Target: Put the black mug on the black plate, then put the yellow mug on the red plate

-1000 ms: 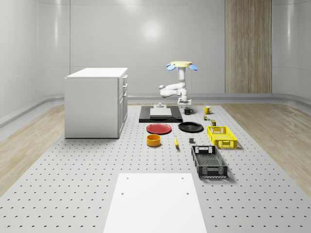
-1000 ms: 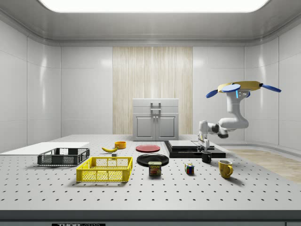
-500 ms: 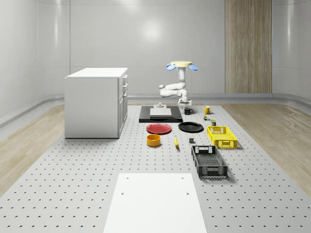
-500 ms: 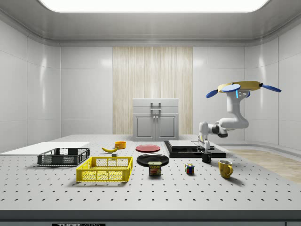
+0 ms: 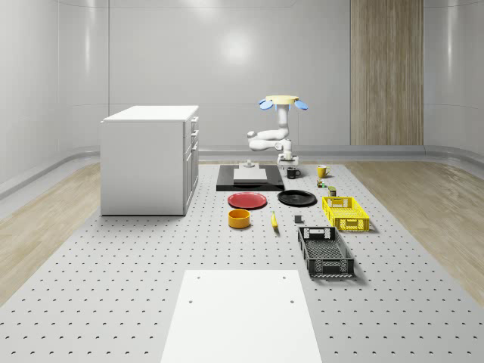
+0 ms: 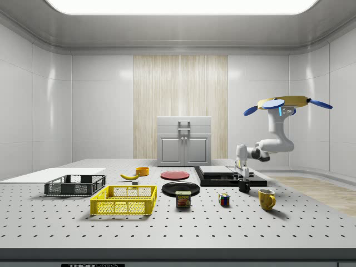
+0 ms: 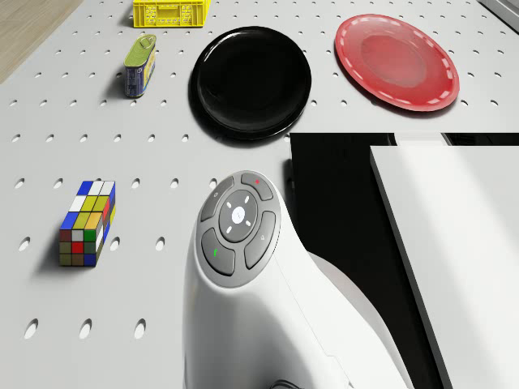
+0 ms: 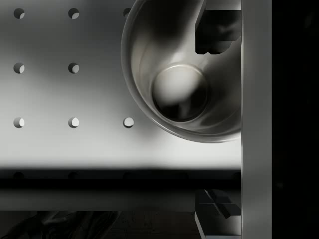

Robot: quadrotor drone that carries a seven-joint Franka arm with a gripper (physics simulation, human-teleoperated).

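The drone (image 6: 286, 103) hovers above the far end of the table. Its arm reaches down to the black mug (image 6: 244, 186), which stands upright beside the black platform. My gripper (image 8: 214, 119) is open just over the mug (image 8: 149, 64). One finger (image 8: 217, 30) is above the mug's inside and the other finger (image 8: 214, 209) is outside its wall. The yellow mug (image 6: 266, 199) stands on the table a little apart. The black plate (image 7: 251, 81) and the red plate (image 7: 397, 61) lie side by side, both bare.
A Rubik's cube (image 7: 85, 223) and a can (image 7: 139, 65) sit near the black plate. A black platform with a white slab (image 5: 249, 178) borders the mug. A yellow crate (image 5: 345, 212), a black crate (image 5: 325, 252), an orange bowl (image 5: 239, 218), a banana (image 5: 274, 221) and a cabinet (image 5: 150, 159) stand nearer the front.
The gripper has crept slightly down toward the black mug. The drone and the objects have stayed in place.
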